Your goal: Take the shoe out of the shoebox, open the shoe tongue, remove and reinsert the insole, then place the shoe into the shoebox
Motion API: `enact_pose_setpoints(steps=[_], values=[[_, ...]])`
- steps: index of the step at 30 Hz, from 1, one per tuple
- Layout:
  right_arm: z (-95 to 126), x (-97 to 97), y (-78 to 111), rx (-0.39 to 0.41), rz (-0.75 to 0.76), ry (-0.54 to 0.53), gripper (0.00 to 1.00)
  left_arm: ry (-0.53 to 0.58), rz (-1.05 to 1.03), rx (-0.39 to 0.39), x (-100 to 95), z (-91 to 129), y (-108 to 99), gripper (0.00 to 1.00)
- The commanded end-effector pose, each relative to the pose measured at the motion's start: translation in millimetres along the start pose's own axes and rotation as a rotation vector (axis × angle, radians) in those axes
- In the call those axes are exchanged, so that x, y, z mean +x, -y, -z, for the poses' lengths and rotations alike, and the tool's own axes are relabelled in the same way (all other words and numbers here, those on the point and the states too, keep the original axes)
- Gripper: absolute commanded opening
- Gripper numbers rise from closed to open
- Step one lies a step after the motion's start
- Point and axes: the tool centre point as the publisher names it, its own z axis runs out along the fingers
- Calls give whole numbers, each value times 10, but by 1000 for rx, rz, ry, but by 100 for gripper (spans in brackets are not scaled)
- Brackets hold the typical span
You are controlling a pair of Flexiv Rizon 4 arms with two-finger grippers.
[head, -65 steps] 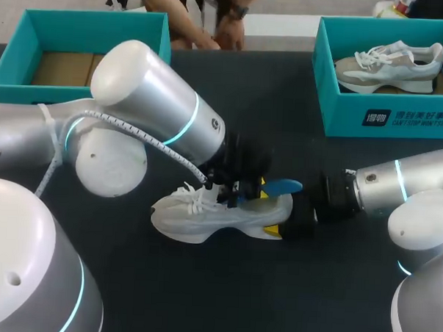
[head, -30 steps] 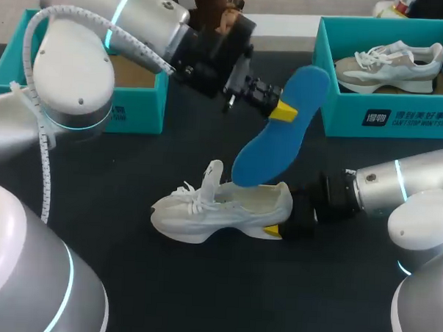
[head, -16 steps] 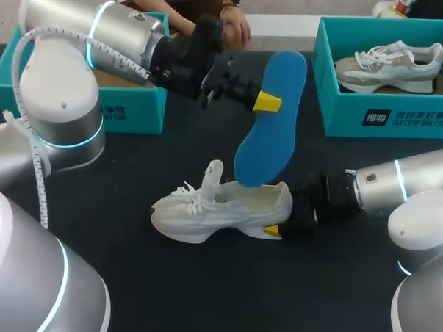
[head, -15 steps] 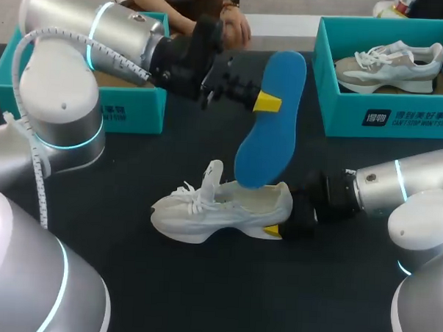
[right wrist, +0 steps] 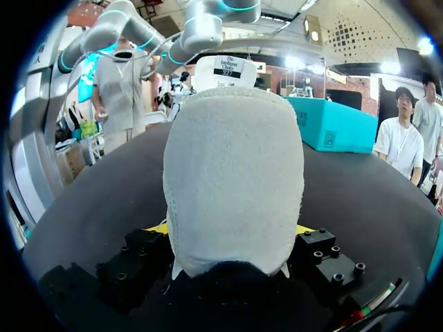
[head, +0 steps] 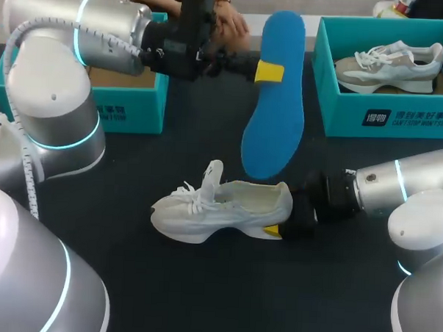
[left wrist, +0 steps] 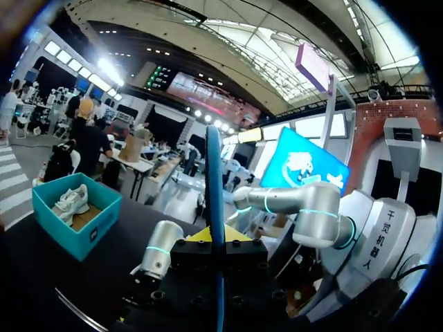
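Observation:
A white sneaker [head: 219,208] lies on its sole in the middle of the dark table, toe to the left, tongue raised. My right gripper [head: 284,222] is shut on its heel; in the right wrist view the heel [right wrist: 234,180] fills the gap between the yellow tips of the right gripper [right wrist: 234,232]. The blue insole [head: 274,102] hangs nearly upright in the air above the shoe's opening, clear of it. My left gripper [head: 266,70] is shut on its upper part. The left wrist view shows the insole [left wrist: 214,187] edge-on between the left gripper's [left wrist: 216,238] tips.
A teal shoebox [head: 385,118] at the back right holds a second, grey-white sneaker [head: 391,63]. Another teal shoebox [head: 117,106] stands at the back left, partly behind my left arm. Bare dark table lies in front of the shoe.
My left gripper has risen and swung back with the insole, which has turned more upright and come clear of the shoe. The right gripper and the shoe have stayed put.

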Motion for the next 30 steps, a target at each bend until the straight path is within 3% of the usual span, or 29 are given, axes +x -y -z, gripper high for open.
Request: enact_pose_setpoints(steps=[1,9,15,30], values=[[-46,-24,94,4,0,3,0,66,71,6,312,9,105,0],[-46,-24,94,4,0,3,0,78,258,82,635,-10,357,0],[-46,-24,94,4,0,3,0,-13,365,99,818,-45,427,0],[-46,-24,94,4,0,3,0,-5,395,99,858,-87,381,0]])
